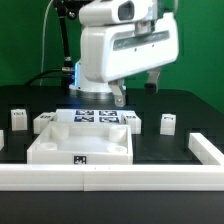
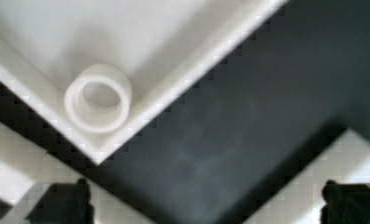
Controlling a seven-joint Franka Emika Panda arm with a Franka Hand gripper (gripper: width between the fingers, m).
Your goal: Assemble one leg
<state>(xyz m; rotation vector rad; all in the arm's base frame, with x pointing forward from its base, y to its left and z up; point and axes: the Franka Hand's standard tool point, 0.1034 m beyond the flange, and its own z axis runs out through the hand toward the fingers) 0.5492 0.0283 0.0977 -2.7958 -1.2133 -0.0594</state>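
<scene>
Black surface [image 1: 190,110] carries everything, fenced along its near edge by a white rail [image 1: 150,178]. White and bulky, the robot arm [image 1: 115,45] hangs over the far middle. Below it a big white tray [image 1: 55,152] sits near the middle of the surface. The wrist view shows one corner of the tray with a round socket [image 2: 98,97] just inside the rim. Just beyond the tray's far side lies the marker board [image 1: 96,117] with its square tags. The pincer [image 1: 136,90] hovers just beyond the right end of that board. In the wrist view its two dark fingertips [image 2: 57,200] stand wide apart, released, with bare surface and parts of white rails between them. The leg [image 1: 167,123], a small white block, stands upright at the exterior view's right, apart from the tray and clear of the pincer. A similar block [image 1: 20,120] stands at the exterior view's left.
</scene>
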